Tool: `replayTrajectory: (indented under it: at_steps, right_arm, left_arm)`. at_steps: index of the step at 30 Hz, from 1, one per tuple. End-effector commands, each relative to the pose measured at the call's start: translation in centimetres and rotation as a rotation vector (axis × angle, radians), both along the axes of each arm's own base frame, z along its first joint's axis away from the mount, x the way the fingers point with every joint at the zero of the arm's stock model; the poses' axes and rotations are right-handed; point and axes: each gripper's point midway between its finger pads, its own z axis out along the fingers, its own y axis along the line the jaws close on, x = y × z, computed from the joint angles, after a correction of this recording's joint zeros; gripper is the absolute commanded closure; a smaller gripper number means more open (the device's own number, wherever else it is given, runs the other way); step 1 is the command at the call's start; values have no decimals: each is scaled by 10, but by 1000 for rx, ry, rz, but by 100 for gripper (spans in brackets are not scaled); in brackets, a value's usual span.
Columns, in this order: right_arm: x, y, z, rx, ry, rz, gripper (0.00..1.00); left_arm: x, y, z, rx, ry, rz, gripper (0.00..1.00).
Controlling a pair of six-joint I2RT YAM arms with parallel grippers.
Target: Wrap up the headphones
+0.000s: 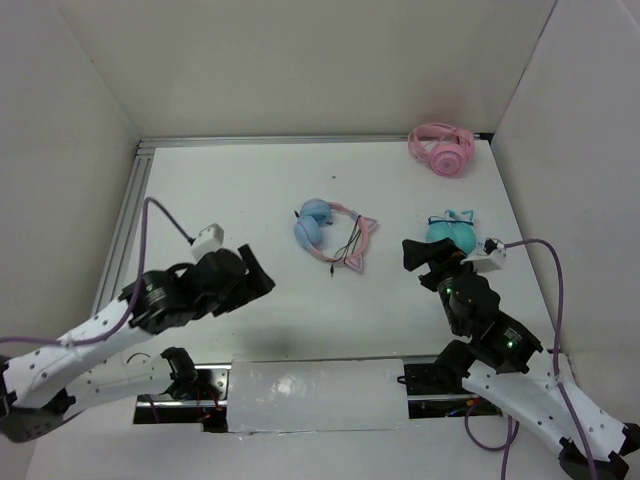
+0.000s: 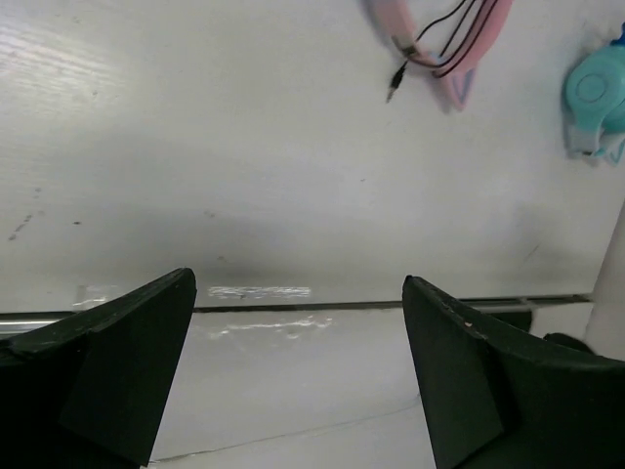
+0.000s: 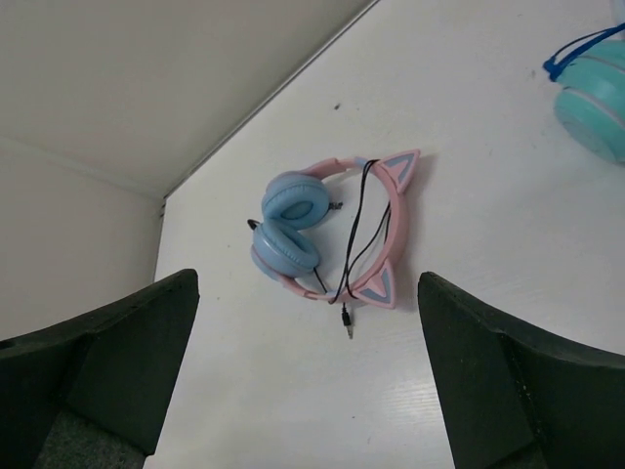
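Headphones [image 1: 325, 232] with light blue cups and a pink band carrying two cat ears lie flat on the white bench [image 1: 230, 190], a little above the centre of the top view. The left arm [image 1: 90, 340] reaches in from the lower left and the right arm [image 1: 520, 370] from the lower right; both are apart from the headphones. The left claw [image 1: 258, 275] is spread wide and holds nothing. The right claw [image 1: 415, 258] is also spread wide and empty. All-pink headphones [image 1: 442, 148] sit in the upper right corner, and teal headphones [image 1: 452, 230] lie just above the right claw. A thin black cable [image 3: 359, 230] crosses the pink band loosely, and its plug [image 3: 348, 330] rests on the bench just below the band.
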Motion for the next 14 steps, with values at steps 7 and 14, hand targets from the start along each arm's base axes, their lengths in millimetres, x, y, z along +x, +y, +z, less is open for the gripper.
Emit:
replayTrajectory:
  at_steps: [7, 14]
  right_arm:
    - [-21, -47, 41, 103, -79, -146, 0]
    - [-25, -50, 44, 100, -162, -122, 0]
  left_arm:
    - [-29, 41, 1, -158, -121, -8, 1]
    - [-34, 51, -5, -106, -64, 29, 1]
